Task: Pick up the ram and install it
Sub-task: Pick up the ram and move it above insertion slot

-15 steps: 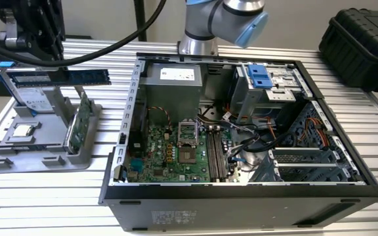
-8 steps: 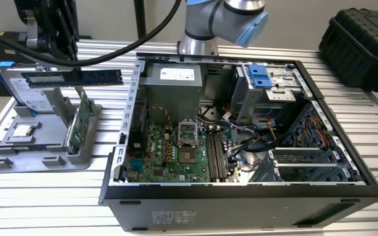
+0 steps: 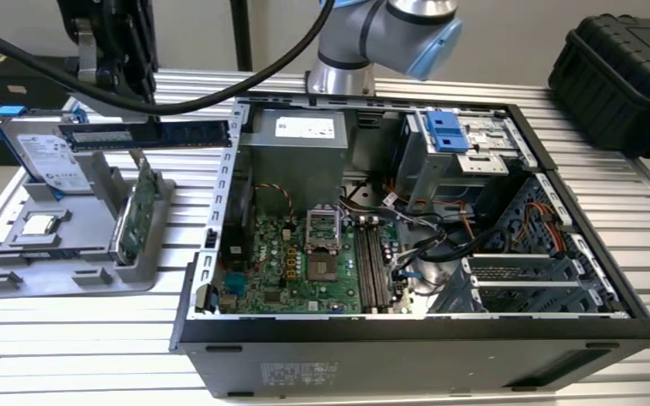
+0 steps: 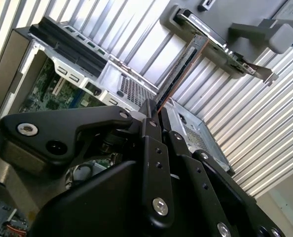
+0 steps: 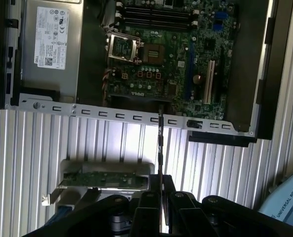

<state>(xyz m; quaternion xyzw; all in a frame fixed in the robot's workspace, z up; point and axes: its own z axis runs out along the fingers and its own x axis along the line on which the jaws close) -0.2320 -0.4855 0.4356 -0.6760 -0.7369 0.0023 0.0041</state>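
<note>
When you look at the exterior view, you find the gripper (image 3: pixel 119 100) hanging above the grey fixture (image 3: pixel 71 254) at that view's left, outside the open computer case (image 3: pixel 415 338). The ram (image 3: pixel 145 134), long and blue, hangs level just beneath it and clear of the fixture, with one end close to the case's wall. Under it on the fixture stand the silver drive (image 3: pixel 43 156) with blue rails and the green card (image 3: pixel 139 207), set on edge. A processor chip (image 3: pixel 37 225) lies flat nearer the front. Inside the case you see the motherboard (image 3: pixel 297 262) with its long slots (image 3: pixel 372 262), and the power supply (image 3: pixel 291 139) behind it. Fixture and case both rest on the slatted table (image 3: pixel 77 338).

In the second wrist view you see the two black fingers (image 4: pixel 154 163) closed down on the ram (image 4: pixel 178 74), with only the stick's thinness between them. The stick runs away from them edge-on toward the fixture.

In the first wrist view the ram (image 5: pixel 160 143) shows you a thin dark line running out from between the fingers. It is over the table (image 5: pixel 38 143), between the green card (image 5: pixel 107 180) and the case's perforated rim (image 5: pixel 122 114), and its tip reaches that rim. The motherboard (image 5: pixel 176 59) lies beyond, inside the case.
</note>
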